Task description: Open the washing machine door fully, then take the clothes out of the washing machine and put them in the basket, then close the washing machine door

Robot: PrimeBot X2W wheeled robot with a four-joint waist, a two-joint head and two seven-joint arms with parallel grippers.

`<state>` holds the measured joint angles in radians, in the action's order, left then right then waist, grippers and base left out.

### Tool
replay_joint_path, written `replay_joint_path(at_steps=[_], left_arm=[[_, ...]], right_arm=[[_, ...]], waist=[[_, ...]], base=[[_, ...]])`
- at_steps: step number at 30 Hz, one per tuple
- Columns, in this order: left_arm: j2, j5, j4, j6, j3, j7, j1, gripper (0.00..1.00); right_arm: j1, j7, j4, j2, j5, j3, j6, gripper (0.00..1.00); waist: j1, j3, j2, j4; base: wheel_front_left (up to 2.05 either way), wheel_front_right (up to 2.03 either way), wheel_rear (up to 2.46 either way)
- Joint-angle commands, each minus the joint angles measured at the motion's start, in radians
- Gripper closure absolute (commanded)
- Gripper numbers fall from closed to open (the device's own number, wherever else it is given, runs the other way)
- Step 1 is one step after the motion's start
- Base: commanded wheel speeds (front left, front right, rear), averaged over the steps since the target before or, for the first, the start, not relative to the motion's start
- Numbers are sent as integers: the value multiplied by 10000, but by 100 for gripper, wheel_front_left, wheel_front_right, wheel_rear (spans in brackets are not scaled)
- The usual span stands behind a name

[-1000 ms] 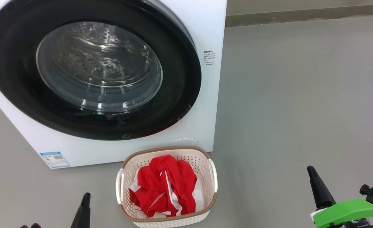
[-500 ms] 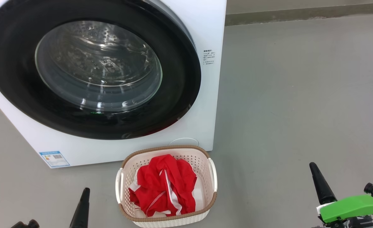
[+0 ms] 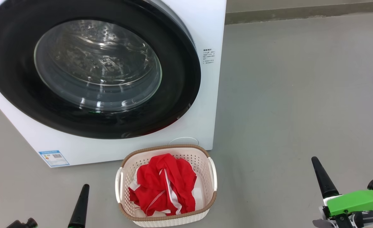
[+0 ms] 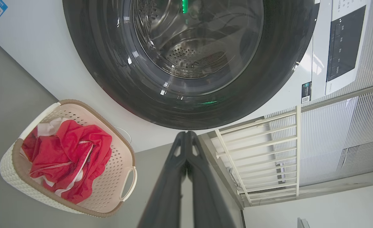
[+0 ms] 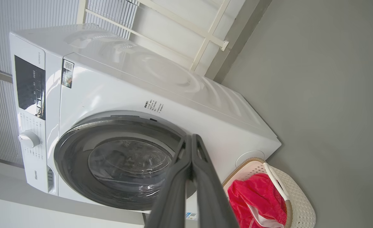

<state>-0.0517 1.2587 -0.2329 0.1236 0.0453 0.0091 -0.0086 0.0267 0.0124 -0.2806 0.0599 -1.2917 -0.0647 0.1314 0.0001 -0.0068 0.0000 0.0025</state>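
Note:
The white washing machine [image 3: 208,28] stands ahead with its round black-rimmed door [image 3: 180,95] shut flat against its front. Through the glass I see the steel drum. On the floor before the machine sits the cream basket [image 3: 165,149] holding the red clothes [image 3: 164,185]. Left of the basket, low in the head view, my left gripper [image 3: 84,188] is shut and holds nothing. My right gripper [image 3: 315,161] is shut too, out on the floor to the basket's right. The wrist views show each pair of fingers pressed together [image 4: 186,136] [image 5: 191,139].
Grey floor [image 3: 300,95] spreads to the right of the machine up to a wall skirting. In the left wrist view a white railing [image 4: 262,152] and ribbed panels stand beside the machine. The control panel [image 5: 28,88] and a dial [image 5: 29,138] are at the machine's top.
The whole head picture has drifted slightly, so the camera has moved. Both grippers have crept a little farther up into the picture, still shut. Door, basket and clothes stay put.

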Motion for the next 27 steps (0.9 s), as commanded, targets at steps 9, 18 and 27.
replay_joint_path(at_steps=[9,18,27], left_arm=[[-76,1241,87,59,398,356,-599,100],[-64,2220,-2,64,486,619,-763,100],[-51,3201,-90,69,574,882,-928,100]], right_arm=[[573,357,320,38,-1131,-106,-6,100],[673,624,337,-9,-1997,-259,-6,100],[773,892,354,-56,-2867,-412,-7,100]], waist=[[-1,31,0,-8],[-1,60,0,-15],[-1,88,0,-23]], base=[[0,0,0],[0,0,0],[0,0,0]])
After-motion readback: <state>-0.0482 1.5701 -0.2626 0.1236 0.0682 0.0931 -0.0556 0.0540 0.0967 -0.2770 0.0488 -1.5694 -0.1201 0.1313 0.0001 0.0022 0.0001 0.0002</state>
